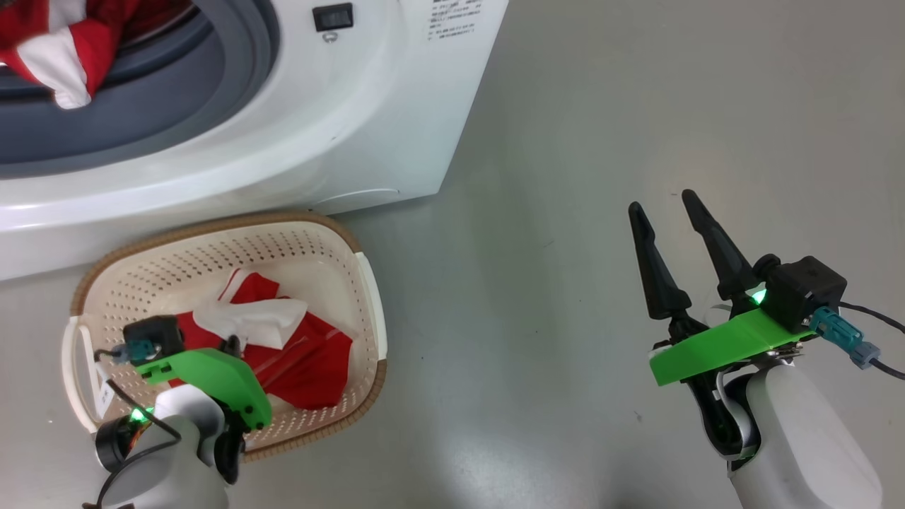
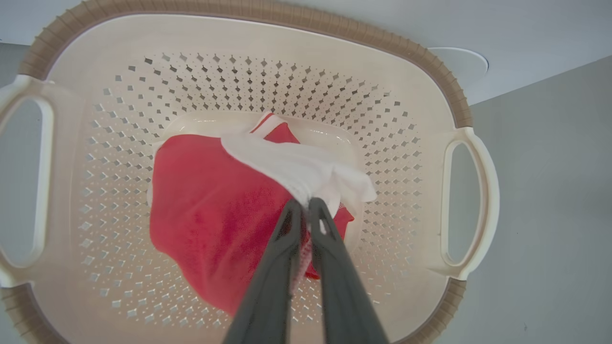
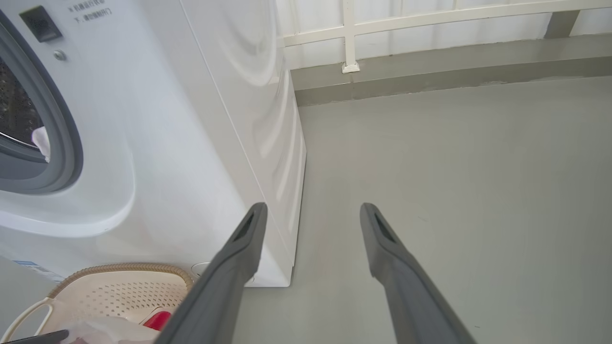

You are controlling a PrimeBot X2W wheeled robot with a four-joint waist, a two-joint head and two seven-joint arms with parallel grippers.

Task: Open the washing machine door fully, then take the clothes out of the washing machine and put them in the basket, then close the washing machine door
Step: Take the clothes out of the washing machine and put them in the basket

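The cream basket [image 1: 212, 227] stands on the floor in front of the white washing machine [image 1: 339, 127]. A red and white garment [image 1: 311, 367] lies inside it. My left gripper [image 2: 306, 206] reaches down into the basket [image 2: 287, 14] and is shut on that garment [image 2: 205, 215] where its white fold meets the red. More red and white clothes [image 1: 63, 49] hang over the grey rubber ring [image 1: 141, 106] of the open drum. My right gripper [image 1: 661, 203] hovers open over the floor to the right, holding nothing. The washing machine door is out of view.
Grey floor [image 1: 565, 212] spreads to the right of the machine. In the right wrist view, a low kerb and a white railing [image 3: 349, 43] run behind the machine's side [image 3: 267, 119]. A cable [image 1: 877, 318] trails from my right wrist.
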